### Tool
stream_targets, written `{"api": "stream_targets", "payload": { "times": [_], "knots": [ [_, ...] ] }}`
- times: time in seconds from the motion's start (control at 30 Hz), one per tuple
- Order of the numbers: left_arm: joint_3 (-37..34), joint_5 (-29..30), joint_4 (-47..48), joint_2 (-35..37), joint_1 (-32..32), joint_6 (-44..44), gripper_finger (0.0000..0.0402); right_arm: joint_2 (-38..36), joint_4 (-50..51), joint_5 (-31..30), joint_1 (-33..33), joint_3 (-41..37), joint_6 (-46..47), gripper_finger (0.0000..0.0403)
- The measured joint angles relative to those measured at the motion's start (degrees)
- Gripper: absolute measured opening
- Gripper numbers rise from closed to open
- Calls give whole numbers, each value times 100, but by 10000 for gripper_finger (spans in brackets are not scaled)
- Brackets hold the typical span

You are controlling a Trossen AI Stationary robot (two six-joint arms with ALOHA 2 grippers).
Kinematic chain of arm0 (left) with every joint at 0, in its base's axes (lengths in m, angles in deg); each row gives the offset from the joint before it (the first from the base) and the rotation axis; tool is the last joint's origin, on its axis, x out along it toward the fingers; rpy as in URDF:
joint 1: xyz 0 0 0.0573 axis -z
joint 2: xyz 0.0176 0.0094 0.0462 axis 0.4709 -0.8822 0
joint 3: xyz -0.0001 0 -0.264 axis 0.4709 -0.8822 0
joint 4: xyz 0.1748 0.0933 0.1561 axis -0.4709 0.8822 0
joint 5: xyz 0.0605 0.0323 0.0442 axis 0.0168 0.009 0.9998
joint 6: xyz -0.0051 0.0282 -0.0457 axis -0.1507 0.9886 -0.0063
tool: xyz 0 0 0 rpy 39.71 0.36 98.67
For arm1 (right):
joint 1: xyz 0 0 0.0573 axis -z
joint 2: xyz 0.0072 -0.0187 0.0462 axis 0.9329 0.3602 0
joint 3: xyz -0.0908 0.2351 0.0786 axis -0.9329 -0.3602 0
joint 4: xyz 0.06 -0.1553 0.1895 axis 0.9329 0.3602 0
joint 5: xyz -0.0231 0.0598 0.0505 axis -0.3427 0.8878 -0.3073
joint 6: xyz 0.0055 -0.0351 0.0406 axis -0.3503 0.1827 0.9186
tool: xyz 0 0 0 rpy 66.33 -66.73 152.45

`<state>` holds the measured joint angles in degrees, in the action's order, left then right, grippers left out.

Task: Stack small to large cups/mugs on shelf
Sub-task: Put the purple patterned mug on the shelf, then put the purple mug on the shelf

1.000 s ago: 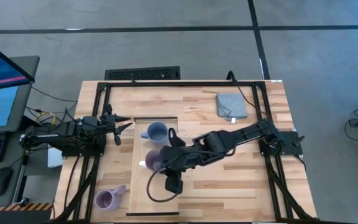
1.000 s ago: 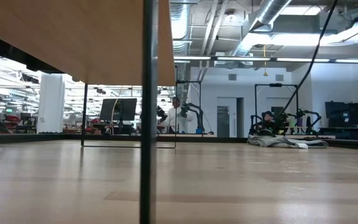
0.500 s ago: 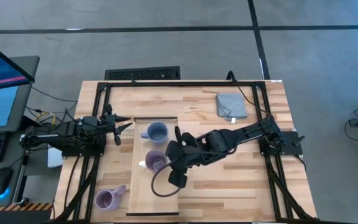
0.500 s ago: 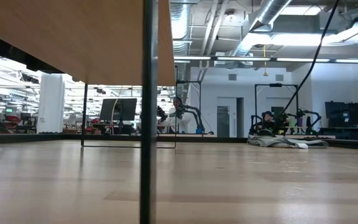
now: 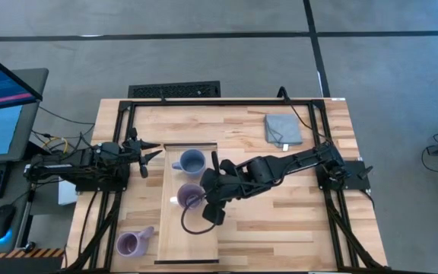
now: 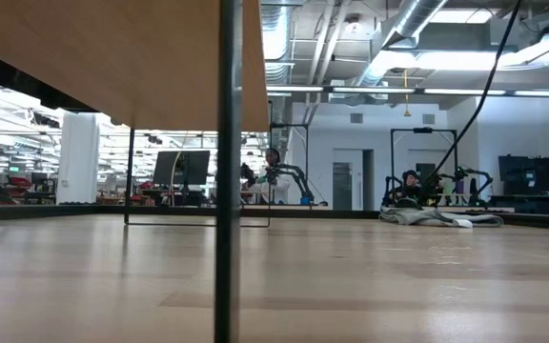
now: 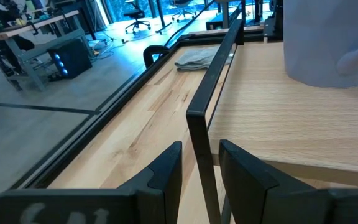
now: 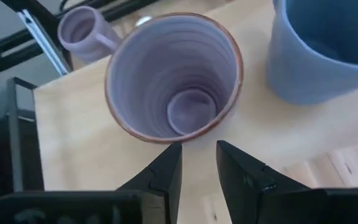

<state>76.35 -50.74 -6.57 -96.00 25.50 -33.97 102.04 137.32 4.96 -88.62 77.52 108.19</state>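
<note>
The pale wooden shelf [image 5: 204,243] runs from near to far left of the table's middle, raised on thin dark legs [image 6: 225,191]. A blue-grey mug [image 5: 191,161] and a purple mug [image 5: 188,196] stand upright on it. A second purple mug [image 5: 130,243] stands on the table left of the shelf's near end. My right gripper [image 5: 206,190] is narrowly open, its fingertips [image 8: 169,155] just off the near rim of the purple mug [image 8: 173,74], on that mug's right side. My left gripper [image 5: 152,152] waits, narrowly open, left of the shelf's far end.
A folded grey cloth [image 5: 282,129] lies at the table's far right. A black frame [image 5: 226,101] borders the table. The shelf's dark end frame [image 7: 199,124] stands right before my left gripper. Bare tabletop lies right of the shelf [image 5: 280,228].
My right arm has shifted a little toward the table's far edge beside the purple mug on the shelf. That mug stays upright where it was.
</note>
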Motion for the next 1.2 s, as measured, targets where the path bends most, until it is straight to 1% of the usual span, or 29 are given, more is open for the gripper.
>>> {"api": "stream_targets", "payload": {
  "times": [0.1, 0.43, 0.57, 0.67, 0.83, 0.93, 1.0, 1.03, 1.1, 1.2],
  "knots": [
    [0, 0, 0, 0, 0, 1, 98, 0, -200, 139, 0, 0, -91, 123],
    [0, 0, 0, 0, -2, 1, 98, 0, -183, 179, -42, 0, -47, 123],
    [0, 0, 0, 0, -2, 0, 98, -55, 73, 189, -131, 14, 20, 123],
    [0, 0, 2, 0, 0, 0, 98, -133, 551, 9, -238, 161, 106, 123],
    [0, 0, 8, 0, 0, 0, 98, -118, 1952, -319, -323, 258, -40, 123],
    [0, -2, 47, 0, 0, -23, 98, -125, 2622, -1039, -313, 107, -231, 123],
    [0, -34, 134, 0, -2, -257, 98, -160, 2523, -1425, -260, -94, -731, 123],
    [0, -85, 144, 0, -1, -403, 98, -218, 2528, -1498, -234, -155, -998, 123],
    [0, -169, 135, 2, -1, -606, 98, -353, 2483, -1553, -145, -181, -1378, 123],
    [0, -208, 123, 2, 0, -768, 98, -604, 2526, -1596, -1, -417, -1578, 123]
  ]
}}
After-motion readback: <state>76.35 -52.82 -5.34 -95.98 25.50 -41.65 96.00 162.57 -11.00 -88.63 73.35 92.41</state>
